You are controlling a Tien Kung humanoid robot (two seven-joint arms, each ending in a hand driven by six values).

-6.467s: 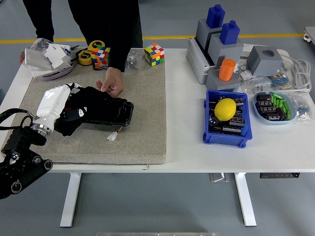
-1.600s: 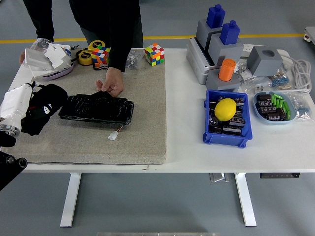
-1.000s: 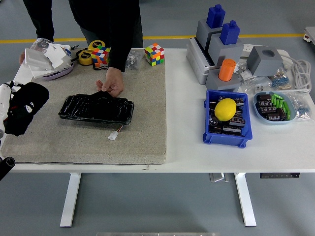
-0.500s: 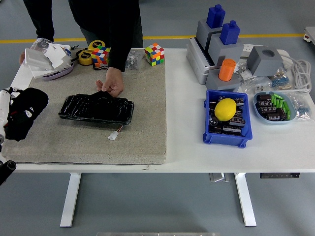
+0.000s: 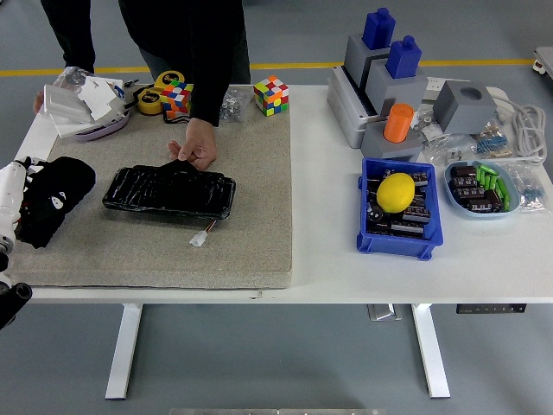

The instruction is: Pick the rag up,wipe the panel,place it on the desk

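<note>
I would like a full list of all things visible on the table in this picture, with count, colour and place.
rag: one, black, left end of the mat, in the left hand
panel: one, black, on the mat
mat: one, beige, left half of the table
table: one, white
puzzle cubes: two, multicoloured, far edge of the mat
tape rolls: two, yellow, far left
blue bin: one, right of the mat, holding parts
yellow ball: one, in the blue bin
grey blocks: several, with blue and orange tops, far right
tray: one, light blue, right end
person's hand: one, at the panel's far edge
left hand: one, white, at the left edge, gripping the rag
</note>
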